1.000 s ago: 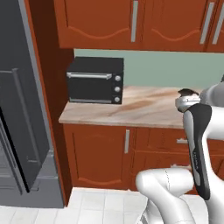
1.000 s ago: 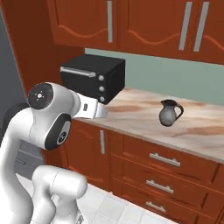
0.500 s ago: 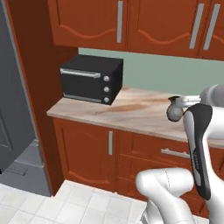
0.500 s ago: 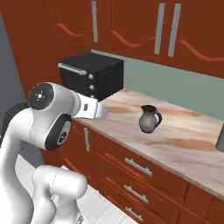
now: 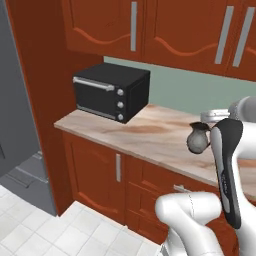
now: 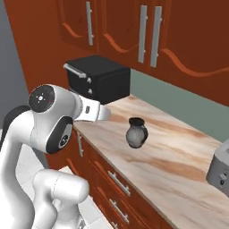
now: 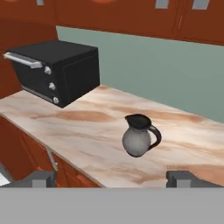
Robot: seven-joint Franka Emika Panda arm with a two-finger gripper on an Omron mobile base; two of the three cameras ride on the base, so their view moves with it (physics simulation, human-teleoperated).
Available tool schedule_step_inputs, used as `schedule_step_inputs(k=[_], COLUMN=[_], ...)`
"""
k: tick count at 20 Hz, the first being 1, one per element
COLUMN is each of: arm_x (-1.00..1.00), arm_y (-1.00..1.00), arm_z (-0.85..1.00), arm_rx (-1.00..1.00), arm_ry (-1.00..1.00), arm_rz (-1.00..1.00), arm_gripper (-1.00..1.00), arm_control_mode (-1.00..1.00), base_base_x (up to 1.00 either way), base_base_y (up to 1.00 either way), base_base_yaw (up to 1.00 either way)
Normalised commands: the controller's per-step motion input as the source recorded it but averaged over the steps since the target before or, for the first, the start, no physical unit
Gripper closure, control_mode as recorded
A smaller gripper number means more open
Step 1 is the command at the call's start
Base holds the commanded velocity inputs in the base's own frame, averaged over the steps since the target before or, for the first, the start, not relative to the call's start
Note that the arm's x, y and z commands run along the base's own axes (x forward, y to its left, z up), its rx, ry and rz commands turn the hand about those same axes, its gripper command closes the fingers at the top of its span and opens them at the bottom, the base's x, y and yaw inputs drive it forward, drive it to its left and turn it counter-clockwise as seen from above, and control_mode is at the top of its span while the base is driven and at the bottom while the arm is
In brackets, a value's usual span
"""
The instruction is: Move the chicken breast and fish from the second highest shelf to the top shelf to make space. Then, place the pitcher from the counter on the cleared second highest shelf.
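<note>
Facing the surface (image 7: 87, 131) now, with the pitcher (image 7: 139, 136) standing upright on it, well apart from the black toaster oven (image 7: 57, 72) at the far left end. Pincer (image 7: 111, 178) wide and empty, 2 dark tips framing the pitcher from a distance, not touching. Looks like the pitcher-fetching step, approach stage; shelf contents out of sight here, so the chicken and fish moves can't be checked. Handle (image 7: 155, 133) pointing right in the hand view, probably away from the oven. Next: advance and lower toward the belly or neck, centre the pitcher between the tips, then close before lifting.
</note>
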Motion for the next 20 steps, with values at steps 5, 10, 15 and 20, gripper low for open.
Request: schedule_step_inputs(k=[5,10,15,20], arm_x=[0.0,0.0,0.01,0.07], arm_y=[0.0,0.0,0.03,0.0], arm_z=[0.0,-0.33,-0.8,-0.72], arm_rx=[0.0,-0.02,-0.06,-0.03], arm_ry=[0.0,-0.04,-0.09,-0.08], arm_rz=[0.0,0.06,0.09,0.07], arm_gripper=[-1.0,-1.0,-1.0,-1.0], arm_control_mode=[1.0,-1.0,-1.0,-1.0], base_base_x=[0.22,0.0,0.0,0.0], base_base_y=[-0.66,-0.06,0.0,0.0], base_base_yaw=[0.37,0.15,0.0,0.0])
